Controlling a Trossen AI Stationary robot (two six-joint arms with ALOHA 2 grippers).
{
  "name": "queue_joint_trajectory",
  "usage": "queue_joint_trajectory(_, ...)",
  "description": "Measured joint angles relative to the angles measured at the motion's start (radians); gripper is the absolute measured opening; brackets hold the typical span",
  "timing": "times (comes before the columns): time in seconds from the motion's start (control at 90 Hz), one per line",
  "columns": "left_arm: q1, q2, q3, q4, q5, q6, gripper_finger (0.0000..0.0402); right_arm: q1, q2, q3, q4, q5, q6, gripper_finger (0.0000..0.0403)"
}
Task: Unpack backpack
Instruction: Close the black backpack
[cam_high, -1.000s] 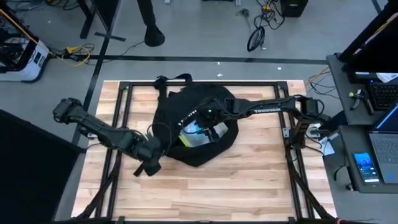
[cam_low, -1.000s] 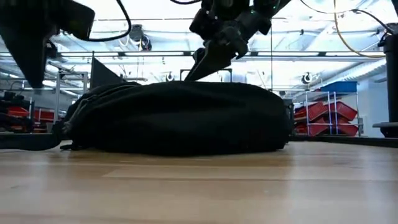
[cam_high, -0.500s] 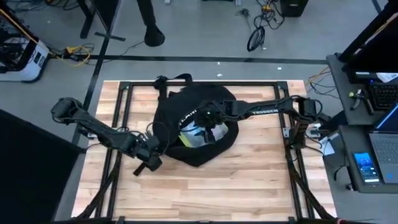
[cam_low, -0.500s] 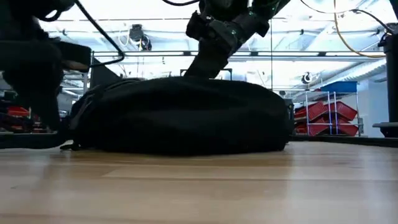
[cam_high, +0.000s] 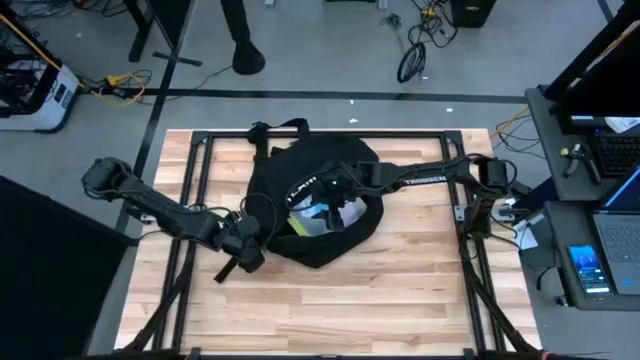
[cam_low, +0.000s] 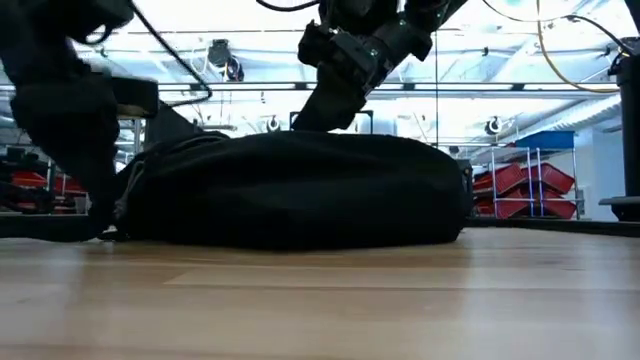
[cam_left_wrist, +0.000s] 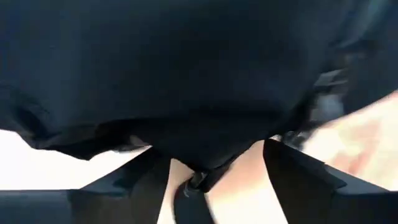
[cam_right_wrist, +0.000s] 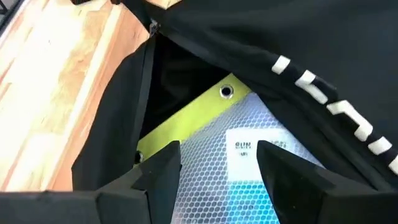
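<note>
Unpacking barely begun, judging from the high view: backpack lies flat mid-table with its mouth gaping and the contents inside. Nothing from it lies out on the table that I can see.

Visible in the opening: a packet with a yellow-green header strip, grommet hole and honeycomb-patterned front. It sits in the bag, partly under the flap with white lettering.

Right gripper hovers over the opening, fingers spread apart either side of the packet, nothing between them; contact not evident.

Left gripper is at the bag's near-left edge, fingers spread with a fold of black fabric bunched between them. Whether it is clamped on the fabric, cannot tell.

Assessment: bag opened = done. Left to do: grasp packet, lift it clear, set it on the table, then check for further items; the bag's depths are hidden
</note>
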Motion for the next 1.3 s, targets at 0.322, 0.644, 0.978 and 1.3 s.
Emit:
queue_joint_trajectory(0.322,0.068,0.123,-0.028,0.132,-0.108,0.002,0.0203,0.000,0.023,0.000,0.030,0.000,-0.007,0.0196)
queue_joint_trajectory(0.644,0.079,0.165,-0.015,0.272,-0.095,0.123,0.0010,0.022,0.022,0.000,0.051,0.000,0.012,0.0196)
queue_joint_trajectory(0.978,0.069,-0.036,0.019,0.270,0.004,0.381,0.0002,0.139,0.022,0.000,0.253,0.007,-0.099,0.0196)
queue_joint_trajectory(1.3,0.095,-0.101,0.021,0.257,0.098,0.463,0.0001,0.211,0.117,0.000,0.396,0.030,-0.428,0.0196)
